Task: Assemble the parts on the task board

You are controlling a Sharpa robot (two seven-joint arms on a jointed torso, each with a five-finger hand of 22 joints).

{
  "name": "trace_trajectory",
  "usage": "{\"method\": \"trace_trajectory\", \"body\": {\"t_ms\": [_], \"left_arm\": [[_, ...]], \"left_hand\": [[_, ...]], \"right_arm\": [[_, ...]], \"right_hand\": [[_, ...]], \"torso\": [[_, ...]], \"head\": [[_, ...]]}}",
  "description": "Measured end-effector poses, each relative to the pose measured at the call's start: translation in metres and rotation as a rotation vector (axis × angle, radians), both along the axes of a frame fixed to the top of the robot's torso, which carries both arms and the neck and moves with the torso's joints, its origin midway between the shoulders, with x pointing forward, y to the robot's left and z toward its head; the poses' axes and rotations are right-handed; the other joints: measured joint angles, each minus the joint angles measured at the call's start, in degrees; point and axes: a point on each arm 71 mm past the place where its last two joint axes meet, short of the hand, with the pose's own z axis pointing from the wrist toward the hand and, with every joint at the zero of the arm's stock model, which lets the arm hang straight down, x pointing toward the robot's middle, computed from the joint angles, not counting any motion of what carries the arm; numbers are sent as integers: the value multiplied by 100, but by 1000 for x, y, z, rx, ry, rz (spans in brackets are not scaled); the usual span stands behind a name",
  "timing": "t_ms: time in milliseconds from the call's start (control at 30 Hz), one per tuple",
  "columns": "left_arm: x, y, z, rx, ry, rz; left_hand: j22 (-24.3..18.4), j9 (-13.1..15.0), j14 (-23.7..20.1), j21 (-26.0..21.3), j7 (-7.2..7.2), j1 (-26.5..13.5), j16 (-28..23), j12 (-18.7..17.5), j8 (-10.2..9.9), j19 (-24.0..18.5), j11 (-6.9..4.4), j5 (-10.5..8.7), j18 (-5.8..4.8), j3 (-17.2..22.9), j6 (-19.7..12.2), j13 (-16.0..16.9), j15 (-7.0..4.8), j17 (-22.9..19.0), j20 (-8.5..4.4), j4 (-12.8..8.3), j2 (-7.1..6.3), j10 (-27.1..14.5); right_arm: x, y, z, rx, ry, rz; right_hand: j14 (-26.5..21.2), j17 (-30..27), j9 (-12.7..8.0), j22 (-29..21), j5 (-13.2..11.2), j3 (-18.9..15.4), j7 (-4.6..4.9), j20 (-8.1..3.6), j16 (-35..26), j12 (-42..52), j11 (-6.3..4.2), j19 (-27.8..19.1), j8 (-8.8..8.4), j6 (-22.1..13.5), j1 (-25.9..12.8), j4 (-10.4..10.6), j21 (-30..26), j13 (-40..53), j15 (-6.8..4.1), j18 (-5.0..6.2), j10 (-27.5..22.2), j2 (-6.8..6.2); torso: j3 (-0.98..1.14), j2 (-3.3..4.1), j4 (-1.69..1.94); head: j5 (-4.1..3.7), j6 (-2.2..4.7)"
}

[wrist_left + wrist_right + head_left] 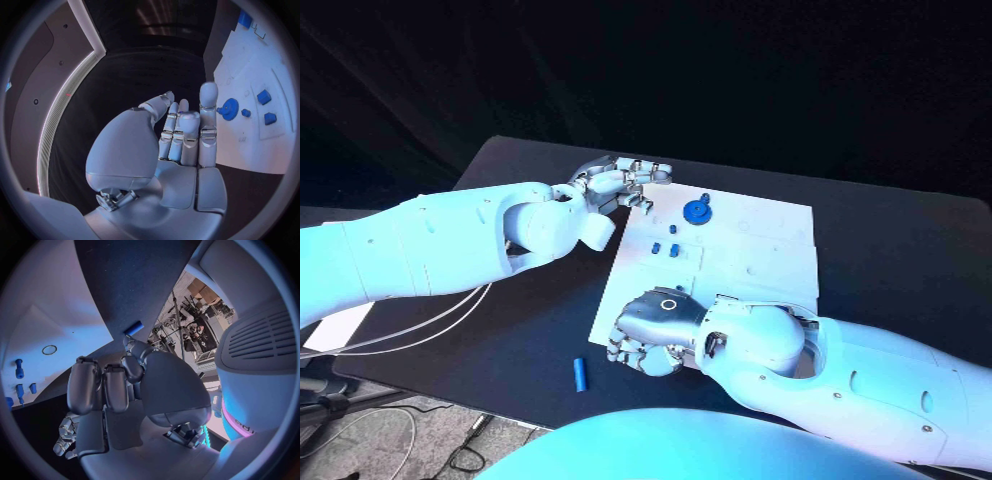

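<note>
Cool blue light washes over everything, brightest on the white task board [762,240] and the glossy arm shells, which carry soft glare. Beyond the black table [488,310] the room falls into darkness. Both wrist views bow straight edges hard (fisheye, dark-rimmed), blurring near the rim.

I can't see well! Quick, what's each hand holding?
Left hand: part open, fingers partly bent, holding nothing.
Right hand: fingers curled, holding nothing.
</note>
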Motion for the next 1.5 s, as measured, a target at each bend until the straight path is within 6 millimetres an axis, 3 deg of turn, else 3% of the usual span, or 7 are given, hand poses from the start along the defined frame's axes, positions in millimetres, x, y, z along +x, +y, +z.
{"method": "trace_trajectory", "body": {"t_ms": [200, 333, 433, 500, 800, 1000, 1500], "left_arm": [[0, 0, 0, 0, 0, 0], [0, 0, 0, 0, 0, 1], [1, 1, -1, 2, 0, 4], [2, 1, -1, 3, -1, 6], [4, -2, -2, 3, -1, 5], [4, -2, -2, 2, -1, 4], [4, -3, -2, 3, -1, 4]], "left_hand": [[0, 0, 0, 0, 0, 0, 0, 0, 0, 0, 0, 0, 1, 0, 0, 0, 0, 0, 0, 0, 0, 0], [0, 0, 0, 0, 0, 0, 0, 0, 0, 0, 0, 0, 0, 0, 0, 0, 0, 0, 0, 0, 0, 0], [0, 0, 0, 0, 0, 0, 0, 0, 0, 0, 0, 0, -1, 0, 0, 0, 0, 1, 0, 0, 0, 0], [0, 0, 0, 0, 0, 0, 0, 0, 0, 0, 0, 0, 0, 0, 0, 0, 0, 1, 0, 0, 0, 0], [0, 0, -2, 0, 0, 2, 0, 0, 0, 0, 0, 0, 0, 0, 0, 0, 2, 1, 0, 0, 1, 0], [1, 0, -19, 0, 0, 22, 0, 0, 0, 0, 0, 0, 0, 0, 0, 0, 19, 1, 0, 0, 22, 0], [1, 0, -19, 0, 0, 22, 0, 0, 0, 0, 0, 0, 0, 0, 0, 0, 19, 1, 0, 0, 22, 0]], "right_arm": [[1, 2, 0, 8, 12, -3], [3, 6, -2, -1, 19, 1], [4, 12, -5, -15, 22, 10], [5, 18, -6, -25, 24, 19], [2, 37, -15, -74, 25, 65], [-1, 44, -19, -97, 18, 89], [-12, 61, -21, -78, 2, 131]], "right_hand": [[0, -1, 25, 0, 0, -5, 31, 22, 0, 1, 0, -22, -14, -60, 37, -5, 0, 3, 1, 0, 0, -86], [0, -1, -75, 0, 62, -62, 73, 64, 0, 99, -50, -23, -306, -450, -18, -111, 0, 8, 0, 0, -50, -302], [-1, -1, -126, -1, 95, -73, 52, 64, 0, 216, -63, -23, -455, -638, -65, -152, 0, 372, -2, 0, -63, -377], [-2, -1, -157, -1, 95, -80, -6, 64, -1, 310, -197, -23, -506, -740, -19, -176, 0, 1019, -5, 0, 11, -469], [-21, -2, -266, 5, 95, -114, -190, 8, 25, 246, -314, -32, -506, -1223, -63, -256, 0, 1098, -108, 0, 55, -512], [-21, -2, -266, 7, 95, -119, -198, 8, 25, 246, -314, -32, -506, -1280, -62, -279, 0, 1117, -108, 0, 55, -512], [-1, -3, -266, 37, 95, -112, -198, -12, 23, 270, -354, -12, -506, -1279, -63, -285, 23, 1187, -128, 0, 95, -512]], "torso": [[-4, -1, -2], [-9, -5, -3], [-10, -6, 1], [-12, -6, 4], [-15, -2, 32], [-29, 0, 42], [-23, 3, 43]], "head": [[5, 0], [19, 0], [34, 0], [53, 0], [190, 0], [250, 0], [336, 0]]}}
